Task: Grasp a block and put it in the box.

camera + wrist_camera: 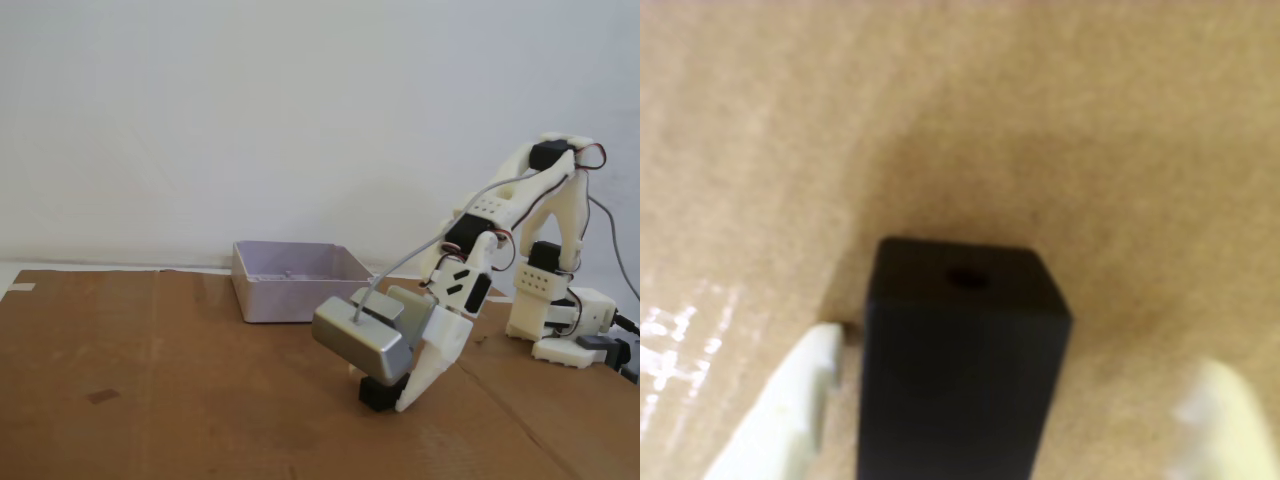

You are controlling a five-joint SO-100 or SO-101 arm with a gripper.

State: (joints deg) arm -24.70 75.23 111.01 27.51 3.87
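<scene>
Closest to the wrist camera, the black block (960,370) stands between the two white fingers (790,410), which are spread apart; the left one sits just beside it, the right one clear of it. Seen from the fixed view, the block (378,393) rests on the cardboard-covered table (150,400) toward its front right, under the gripper (395,395). Near the table's back edge sits the box (295,280), well apart from the block.

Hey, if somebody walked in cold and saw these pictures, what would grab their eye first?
Probably the small matte black rectangular block, which fills the wrist view between the white gripper fingers on the brown cardboard surface. In the fixed view, the white arm bends low over it near the middle, with the shallow pale lavender-grey plastic box sitting empty behind.
</scene>
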